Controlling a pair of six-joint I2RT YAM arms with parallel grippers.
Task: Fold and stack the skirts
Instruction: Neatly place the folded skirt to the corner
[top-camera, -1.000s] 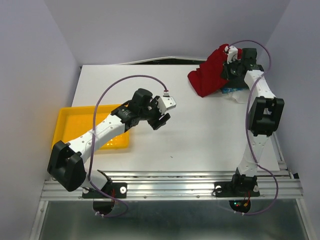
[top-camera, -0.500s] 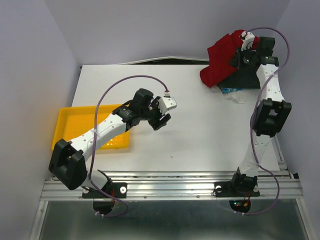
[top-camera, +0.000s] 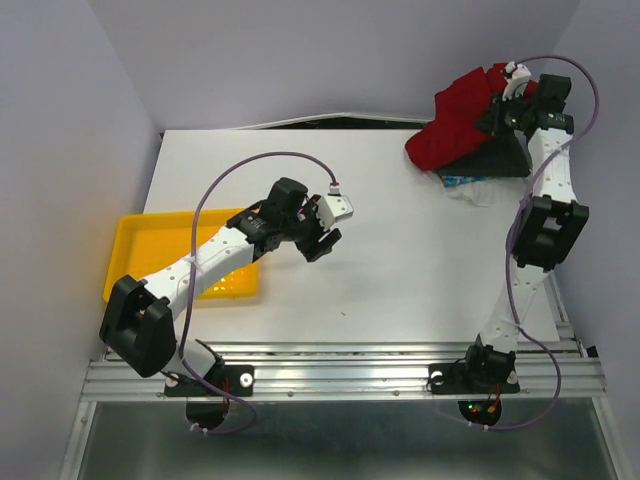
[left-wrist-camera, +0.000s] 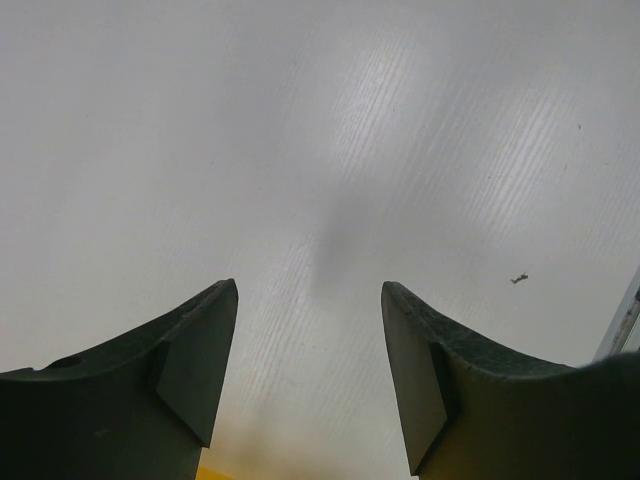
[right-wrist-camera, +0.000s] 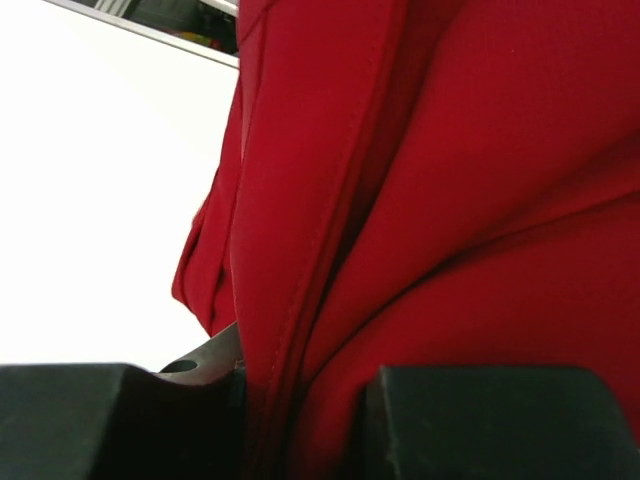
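Note:
My right gripper (top-camera: 503, 92) is shut on the deep red skirt (top-camera: 452, 122) and holds it up above the table's far right corner, the cloth hanging down to the left. In the right wrist view the red skirt (right-wrist-camera: 420, 200) fills the middle and right of the frame, bunched between the fingers of the right gripper (right-wrist-camera: 300, 405). Under it a dark charcoal skirt (top-camera: 497, 156) lies flat. A bit of blue floral skirt (top-camera: 459, 182) shows at its lower edge. My left gripper (top-camera: 326, 236) hovers open over the middle of the table, and the left gripper (left-wrist-camera: 310, 292) has only bare table between its fingers.
A yellow tray (top-camera: 140, 248) lies at the table's left edge, partly under my left arm. The white table (top-camera: 400, 260) ends at a metal rail near the arm bases. Walls close in at the left, back and right.
My right gripper has lifted the red skirt higher and carried it right, towards the back corner; the dark skirt beneath now shows more. The left arm has not moved.

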